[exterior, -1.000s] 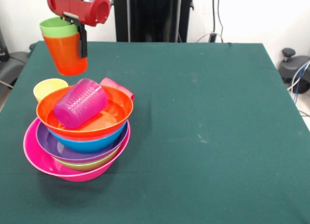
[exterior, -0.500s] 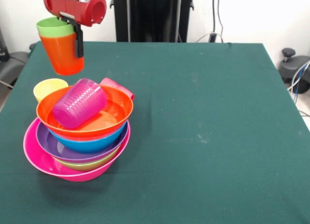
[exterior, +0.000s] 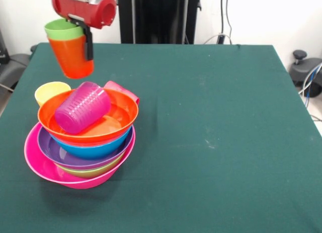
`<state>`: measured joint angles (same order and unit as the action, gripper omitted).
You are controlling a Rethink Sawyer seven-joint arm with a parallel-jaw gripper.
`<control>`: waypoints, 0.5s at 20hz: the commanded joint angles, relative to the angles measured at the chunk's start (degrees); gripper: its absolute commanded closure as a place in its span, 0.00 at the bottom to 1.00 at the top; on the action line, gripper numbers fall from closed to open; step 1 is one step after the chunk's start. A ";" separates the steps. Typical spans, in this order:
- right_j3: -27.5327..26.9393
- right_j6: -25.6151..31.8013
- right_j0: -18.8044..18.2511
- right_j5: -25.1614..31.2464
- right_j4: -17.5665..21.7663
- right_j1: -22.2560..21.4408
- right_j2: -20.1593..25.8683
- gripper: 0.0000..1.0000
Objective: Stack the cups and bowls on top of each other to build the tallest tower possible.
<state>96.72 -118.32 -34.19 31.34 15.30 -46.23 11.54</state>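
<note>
From my remote seat I count six bowls, all nested in one tower at the left of the green table [exterior: 211, 117]. Landmark is the pink bowl [exterior: 37, 165], the widest, at the bottom. Inside it a green bowl [exterior: 93, 171] shows only as a thin rim sliver, then the purple bowl [exterior: 55, 151], then the blue bowl [exterior: 95, 148], then a pinkish-red bowl, and the orange bowl [exterior: 108, 120] on top, tilted a bit.

Cups: five visible. Yellow cup [exterior: 50, 92] stands upright on the table just behind the pink bowl's left side, partly hidden by the orange bowl. Purple cup [exterior: 83, 107] lies on its side inside the orange bowl, above the pink bowl. A pinkish-red cup [exterior: 123, 90] pokes out behind the orange bowl's far rim; I only see part of it, it looks tipped, and I cannot tell what it rests on.

High above the pink bowl, up and slightly behind, the pincer [exterior: 83, 39] hangs from the red arm head [exterior: 85, 6]. It pinches two nested cups: the green cup [exterior: 61, 28] sits inside the orange cup [exterior: 73, 57], only the green rim showing. One black finger [exterior: 88, 42] runs down the outside wall of the orange cup. The pair is tilted slightly and clear of everything below, in the air.
</note>
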 commanded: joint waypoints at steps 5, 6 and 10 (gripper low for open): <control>5.81 -3.71 5.36 -2.99 1.84 2.62 0.60 1.00; 5.70 -3.17 5.13 -2.90 1.83 2.74 0.69 1.00; 5.41 -2.19 4.78 -2.85 1.75 3.16 0.78 1.00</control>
<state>99.47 -118.32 -30.30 31.33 15.30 -46.08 11.22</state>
